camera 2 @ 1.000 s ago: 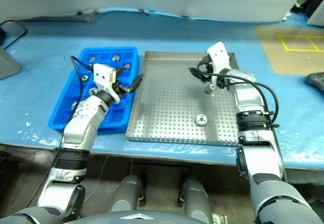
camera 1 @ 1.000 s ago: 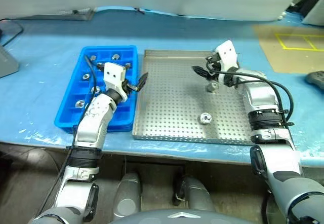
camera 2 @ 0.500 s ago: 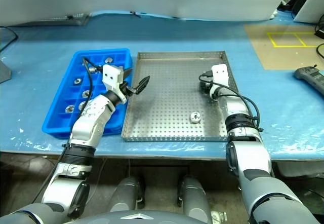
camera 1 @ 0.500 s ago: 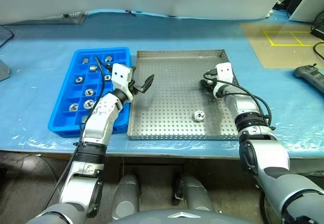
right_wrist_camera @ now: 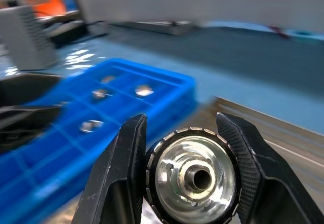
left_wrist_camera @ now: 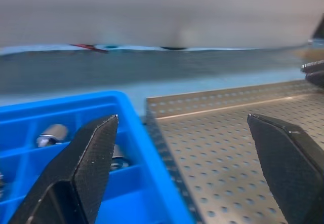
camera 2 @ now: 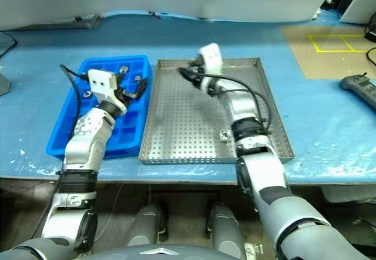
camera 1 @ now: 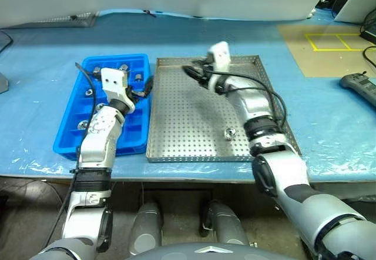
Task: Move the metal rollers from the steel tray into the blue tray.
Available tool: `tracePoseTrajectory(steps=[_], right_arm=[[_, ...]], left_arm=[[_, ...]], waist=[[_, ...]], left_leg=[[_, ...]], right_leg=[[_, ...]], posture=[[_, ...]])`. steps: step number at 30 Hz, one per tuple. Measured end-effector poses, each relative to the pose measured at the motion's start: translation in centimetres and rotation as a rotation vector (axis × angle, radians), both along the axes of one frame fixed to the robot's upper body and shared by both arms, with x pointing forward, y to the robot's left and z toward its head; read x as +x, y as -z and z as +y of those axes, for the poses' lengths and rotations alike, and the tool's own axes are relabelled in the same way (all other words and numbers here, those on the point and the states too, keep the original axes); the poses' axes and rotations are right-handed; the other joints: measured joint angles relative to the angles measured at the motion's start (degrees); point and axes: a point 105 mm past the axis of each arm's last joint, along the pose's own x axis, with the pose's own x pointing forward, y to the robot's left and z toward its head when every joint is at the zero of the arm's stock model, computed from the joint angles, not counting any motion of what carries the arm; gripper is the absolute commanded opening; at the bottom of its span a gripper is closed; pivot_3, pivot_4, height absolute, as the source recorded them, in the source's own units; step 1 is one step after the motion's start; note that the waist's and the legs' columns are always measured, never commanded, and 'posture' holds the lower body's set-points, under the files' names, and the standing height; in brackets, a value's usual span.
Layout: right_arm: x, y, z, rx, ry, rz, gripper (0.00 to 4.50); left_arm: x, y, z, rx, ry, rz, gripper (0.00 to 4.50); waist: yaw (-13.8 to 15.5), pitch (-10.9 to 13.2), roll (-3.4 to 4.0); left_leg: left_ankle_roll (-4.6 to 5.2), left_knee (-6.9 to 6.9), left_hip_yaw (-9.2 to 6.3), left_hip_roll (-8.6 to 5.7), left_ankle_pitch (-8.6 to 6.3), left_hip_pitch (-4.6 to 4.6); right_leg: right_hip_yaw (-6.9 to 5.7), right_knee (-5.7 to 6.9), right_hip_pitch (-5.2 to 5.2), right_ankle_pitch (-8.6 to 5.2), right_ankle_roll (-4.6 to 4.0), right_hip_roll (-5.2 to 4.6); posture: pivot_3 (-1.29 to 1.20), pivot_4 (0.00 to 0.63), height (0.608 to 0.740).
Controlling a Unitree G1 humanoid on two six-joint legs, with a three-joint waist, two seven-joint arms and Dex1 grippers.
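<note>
**Roller carried above the steel tray**

The right gripper (right_wrist_camera: 188, 176) pinched a metal roller (right_wrist_camera: 191, 179) between its fingers, held above the steel tray (camera 1: 194, 136) toward its eleven o'clock corner. Another roller (camera 1: 230, 133) lay on the tray floor near five o'clock. At nine o'clock sat the blue tray (camera 1: 70, 136), several rollers in its compartments, with the left gripper (camera 1: 140, 89) spread wide above it.

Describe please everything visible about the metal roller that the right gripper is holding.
The roller is a short, shiny silver cylinder with a ribbed rim and a dark central hole in a raised hub. It looks like polished metal. It sits clamped between the two black fingers of the right gripper, its flat face toward the wrist camera, lifted above the steel tray near that tray's far left corner.
</note>
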Motion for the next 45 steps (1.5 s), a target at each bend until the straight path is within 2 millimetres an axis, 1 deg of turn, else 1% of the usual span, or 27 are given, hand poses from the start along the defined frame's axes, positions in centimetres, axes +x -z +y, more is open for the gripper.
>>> tracePoseTrajectory(steps=[1, 2, 3, 4, 6, 8, 9, 11, 13, 15, 19, 23, 25, 26, 29, 31, 32, 34, 36, 38, 41, 43, 45], right_arm=[[-0.3, 0.8, 1.2, -0.047, -0.025, 0.011, 1.78], [-0.4, 2.0, 2.0, -0.099, -0.031, 0.036, 1.78], [-0.4, 3.3, 2.4, -0.140, -0.031, 0.061, 1.78], [-0.5, 4.6, 2.7, -0.185, -0.035, 0.086, 1.78], [-0.9, 6.3, 3.4, -0.231, -0.053, 0.111, 1.78], [-1.1, 6.1, 4.1, -0.239, -0.071, 0.094, 1.78], [-1.0, 5.9, 4.4, -0.244, -0.076, 0.086, 1.78], [-1.0, 5.7, 4.7, -0.257, -0.078, 0.078, 2.53], [-1.1, 6.0, 5.1, -0.262, -0.085, 0.082, 3.13], [-1.2, 6.1, 5.3, -0.260, -0.086, 0.078, 3.77], [-1.0, 6.1, 5.3, -0.261, -0.073, 0.072, 3.77], [-0.8, 5.9, 5.3, -0.242, -0.048, 0.070, 3.77], [-0.6, 5.8, 5.2, -0.235, -0.037, 0.070, 3.77], [-0.6, 5.8, 5.1, -0.233, -0.034, 0.069, 3.77], [-0.2, 5.7, 4.4, -0.236, -0.012, 0.064, 3.77], [0.1, 5.7, 3.8, -0.234, 0.008, 0.064, 3.77], [0.2, 5.7, 3.6, -0.234, 0.017, 0.064, 3.77], [0.4, 5.6, 3.2, -0.232, 0.029, 0.064, 3.77], [0.5, 5.7, 2.9, -0.232, 0.039, 0.065, 3.77], [0.7, 5.9, 2.0, -0.233, 0.057, 0.067, 3.77], [0.8, 6.6, 1.2, -0.234, 0.076, 0.078, 3.77], [1.0, 6.4, 0.8, -0.229, 0.092, 0.074, 3.77], [1.0, 6.4, 0.6, -0.227, 0.102, 0.069, 3.77]], left_arm=[[-0.2, -0.5, 0.7, -0.023, -0.032, -0.015, 4.30], [-0.4, -0.8, 1.8, -0.045, -0.076, -0.028, 4.30], [-0.6, -1.0, 2.7, -0.058, -0.114, -0.036, 4.30], [-1.1, -0.8, 3.9, -0.065, -0.159, -0.036, 4.30], [-1.9, 0.2, 5.7, -0.072, -0.233, -0.009, 4.30], [-2.4, 1.0, 6.3, -0.074, -0.265, 0.020, 4.30], [-2.5, 1.2, 6.4, -0.073, -0.271, 0.027, 4.30], [-2.8, 0.7, 6.3, -0.068, -0.277, 0.013, 4.30], [-3.1, 0.0, 6.3, -0.061, -0.281, -0.009, 4.30], [-3.4, -0.2, 6.3, -0.052, -0.286, -0.014, 4.30], [-3.7, 0.8, 6.6, -0.047, -0.299, 0.025, 4.30], [-4.0, 0.9, 6.7, -0.038, -0.302, 0.035, 4.30], [-4.4, 1.3, 6.9, -0.019, -0.307, 0.062, 4.30], [-4.7, 1.8, 7.1, -0.003, -0.307, 0.085, 4.30], [-5.9, 4.1, 7.3, 0.062, -0.288, 0.192, 4.30], [-6.5, 5.9, 7.7, 0.098, -0.301, 0.288, 4.30], [-6.7, 6.5, 8.0, 0.105, -0.322, 0.323, 4.30], [-6.7, 6.7, 8.6, 0.119, -0.374, 0.350, 4.30], [-6.3, 6.8, 8.8, 0.128, -0.414, 0.361, 4.30], [-5.2, 6.9, 8.0, 0.108, -0.413, 0.363, 4.30], [-3.1, 7.2, 5.9, 0.088, -0.358, 0.370, 4.30], [-1.6, 7.1, 3.4, 0.089, -0.263, 0.371, 4.30], [-0.8, 7.6, 0.9, 0.095, -0.166, 0.388, 4.30]], waist=[[0.6, 0.0, 0.00], [1.2, 0.0, 0.00], [1.9, 0.0, 0.00], [2.4, 0.0, 0.00], [3.4, 0.0, -0.02], [4.1, 0.0, -0.04], [4.7, 0.0, -0.05], [5.4, 0.0, -0.05], [5.7, 0.0, -0.05], [6.2, 0.0, -0.05], [6.6, 0.0, -0.05], [6.5, 0.0, -0.05], [6.5, 0.0, -0.05], [6.4, 0.0, -0.05], [6.4, 0.0, -0.05], [6.4, 0.0, -0.05], [6.4, 0.0, -0.04], [6.5, 0.0, 0.06], [6.4, 0.0, 0.19], [6.6, 0.0, 0.37], [6.6, 0.0, 0.39], [6.6, 0.0, 0.40], [6.3, 0.0, 0.39]], left_leg=[[0.01, 0.00, 0.00, 0.00, -0.01, -0.01], [0.01, 0.00, 0.00, -0.01, -0.01, -0.03], [0.01, 0.00, -0.01, -0.02, -0.01, -0.06], [0.01, 0.00, -0.01, -0.04, -0.02, -0.08], [0.01, 0.01, -0.01, -0.05, -0.03, -0.13], [-0.02, 0.01, -0.03, -0.02, -0.02, -0.12], [-0.07, 0.01, -0.04, 0.01, -0.01, -0.11], [-0.23, 0.00, -0.04, 0.03, -0.02, -0.04], [-0.35, 0.00, -0.04, 0.03, -0.08, 0.00], [-0.36, 0.00, -0.04, 0.02, -0.08, 0.01], [-0.39, -0.01, -0.04, 0.03, -0.06, -0.01], [-0.40, -0.01, -0.04, 0.03, -0.06, -0.01], [-0.41, -0.03, -0.04, 0.03, -0.06, 0.00], [-0.41, -0.05, -0.04, 0.03, -0.06, 0.00], [-0.41, -0.07, -0.03, 0.03, -0.06, -0.01], [-0.43, -0.07, -0.03, 0.03, -0.06, 0.00], [-0.44, -0.07, -0.03, 0.03, -0.05, 0.03], [-0.47, -0.07, -0.01, 0.04, -0.03, 0.20], [-0.50, -0.09, -0.01, 0.04, -0.02, 0.41], [-0.55, -0.15, 0.00, 0.04, 0.01, 0.57], [-0.57, -0.15, 0.00, 0.05, 0.04, 0.60], [-0.58, -0.15, 0.00, 0.04, 0.06, 0.58], [-0.57, -0.14, 0.01, 0.04, 0.06, 0.53]], right_leg=[[0.00, -0.01, 0.00, 0.00, -0.01, 0.00], [0.00, -0.03, 0.00, -0.01, -0.01, -0.01], [0.00, -0.05, 0.00, -0.01, -0.01, -0.02], [0.00, -0.07, 0.00, -0.01, -0.01, -0.04], [0.00, -0.08, -0.04, -0.01, -0.01, -0.06], [-0.01, -0.04, -0.03, -0.01, -0.01, -0.06], [-0.02, 0.00, -0.04, -0.01, -0.01, -0.06], [-0.02, 0.04, 0.01, -0.01, -0.01, -0.06], [-0.02, 0.05, 0.04, -0.01, 0.00, -0.06], [-0.02, 0.06, 0.04, 0.00, 0.00, -0.06], [-0.02, 0.08, 0.02, 0.00, 0.00, -0.05], [-0.01, 0.07, 0.02, 0.00, 0.00, -0.05], [-0.01, 0.07, 0.01, 0.00, 0.00, -0.05], [-0.01, 0.07, 0.01, 0.00, 0.00, -0.05], [-0.01, 0.05, 0.00, -0.01, 0.00, -0.05], [-0.02, 0.06, 0.00, -0.01, 0.01, -0.05], [-0.01, 0.07, 0.02, -0.01, 0.01, -0.05], [0.00, 0.08, 0.16, -0.01, 0.01, -0.05], [0.01, 0.08, 0.37, -0.02, 0.03, -0.05], [0.01, 0.06, 0.58, -0.04, 0.06, -0.05], [0.02, 0.04, 0.66, -0.03, 0.08, -0.05], [0.02, 0.04, 0.67, -0.02, 0.08, -0.06], [0.02, -0.02, 0.66, -0.01, 0.08, -0.06]], posture=[[0.30, 0.150, 0.740], [0.32, 0.150, 0.740], [0.34, 0.150, 0.740], [0.36, 0.150, 0.740], [0.38, 0.150, 0.740], [0.42, 0.150, 0.740], [0.42, 0.150, 0.740], [0.43, 0.150, 0.740], [0.44, 0.150, 0.740], [0.44, 0.150, 0.740], [0.43, 0.150, 0.740], [0.42, 0.150, 0.740], [0.41, 0.150, 0.740], [0.41, 0.150, 0.740], [0.38, 0.150, 0.740], [0.36, 0.150, 0.740], [0.35, 0.150, 0.740], [0.34, 0.150, 0.740], [0.32, 0.150, 0.740], [0.30, 0.150, 0.740], [0.27, 0.150, 0.740], [0.25, 0.150, 0.740], [0.24, 0.150, 0.740]])
